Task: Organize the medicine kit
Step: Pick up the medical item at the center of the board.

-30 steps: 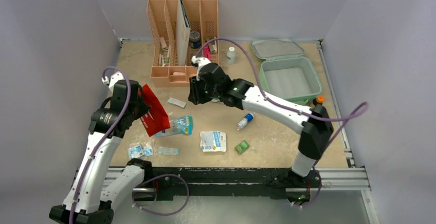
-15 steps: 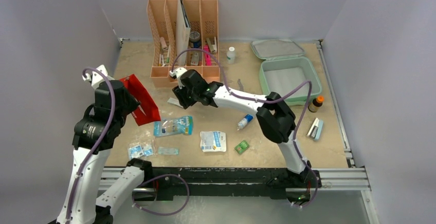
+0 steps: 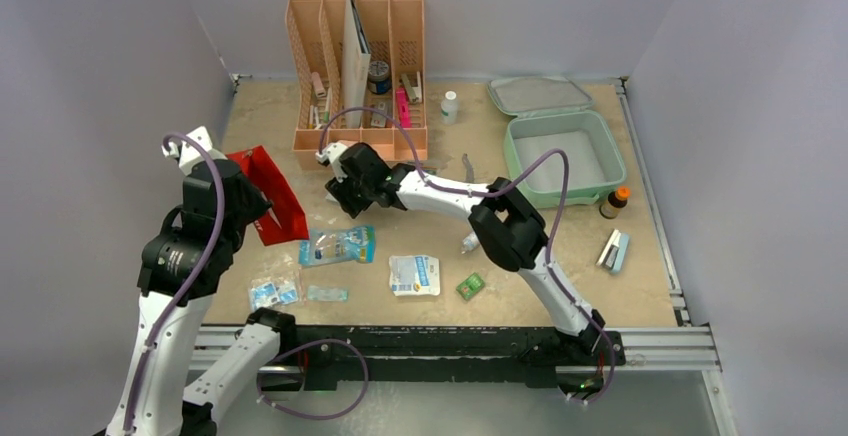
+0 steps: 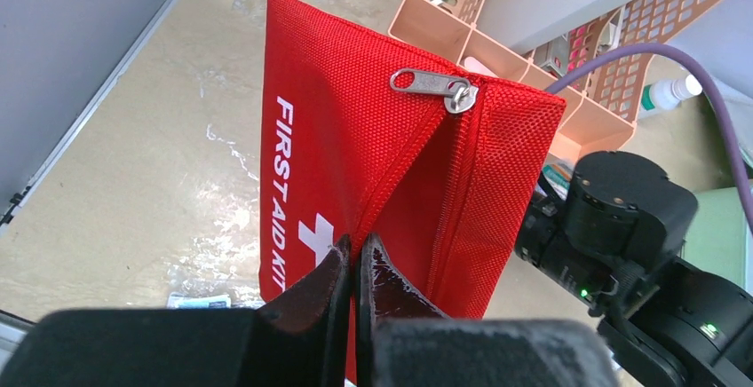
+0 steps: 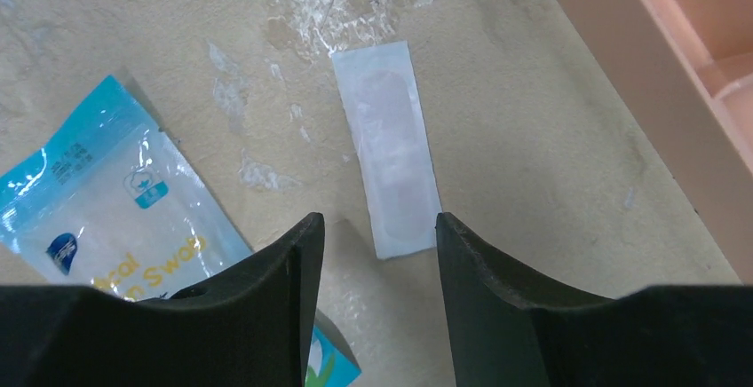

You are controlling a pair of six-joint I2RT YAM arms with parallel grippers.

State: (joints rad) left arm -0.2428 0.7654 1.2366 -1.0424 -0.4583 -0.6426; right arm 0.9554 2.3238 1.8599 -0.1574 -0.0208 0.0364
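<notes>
Starting at the left gripper point(image 4: 355, 247), the two dark fingers are seen pressed together on a fold of a red pouch point(image 4: 355, 152), which is lettered "FIRST AID KIT" in white beside a white cross. The pouch is held off the table point(image 3: 645, 286) on the left side. A silver zip pull point(image 4: 433, 82) lies at its upper edge, and the zip below it is parted.

The right gripper point(image 5: 377, 224) is held with its jaws moderately apart and nothing between them. It is poised low over a flat white sachet point(image 5: 391, 161) that lies on the table. The near end of the sachet is seen in the gap between the fingers, but whether it is touched cannot be told. A blue and clear packet point(image 5: 115, 201) lies just to one side of the sachet, apart from it. The peach-orange organizer point(image 5: 675, 67) is seen on the other side.

Further out, the medicine kit point(image 3: 616, 156) is found at the far right of the table, well apart from both grippers. Its lid point(image 3: 540, 94) is laid open behind it and its grey interior is exposed. A small amber bottle point(image 3: 610, 202) stands just beside its front right corner. A white bottle point(image 3: 449, 107) stands between the kit and the organizer. Several small packets are scattered across the near middle of the table.
</notes>
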